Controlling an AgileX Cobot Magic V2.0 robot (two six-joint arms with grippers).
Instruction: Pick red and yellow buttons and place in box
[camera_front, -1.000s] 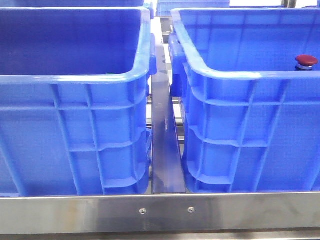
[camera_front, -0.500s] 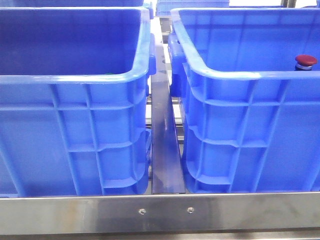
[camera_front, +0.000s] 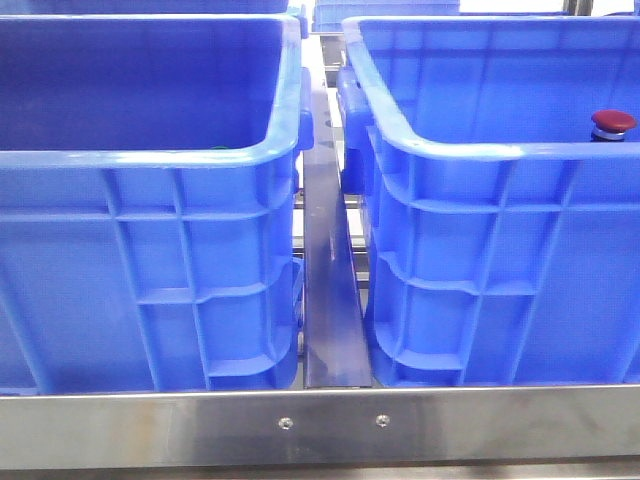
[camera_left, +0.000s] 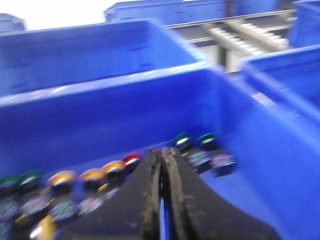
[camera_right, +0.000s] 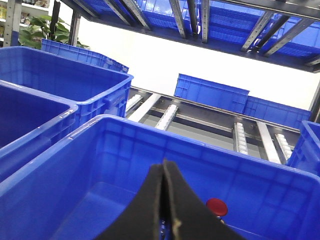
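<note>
Two blue crates stand side by side in the front view, the left box (camera_front: 150, 158) and the right box (camera_front: 480, 150). A red button (camera_front: 612, 122) shows inside the right box by its right wall; it also shows in the right wrist view (camera_right: 216, 207). My right gripper (camera_right: 164, 165) is shut, empty, above that box (camera_right: 125, 150), short of the red button. The left wrist view is blurred: my left gripper (camera_left: 161, 152) is shut over a box (camera_left: 100, 110) holding a row of several buttons, among them yellow buttons (camera_left: 62, 178) and a red one (camera_left: 132, 158). Neither gripper shows in the front view.
Green buttons (camera_left: 182, 139) lie at the end of the row by the box wall. A metal rail (camera_front: 330, 300) runs between the two crates and a steel bar (camera_front: 320, 425) crosses the front. More blue crates (camera_right: 210, 92) and roller tracks (camera_right: 240, 135) stand behind.
</note>
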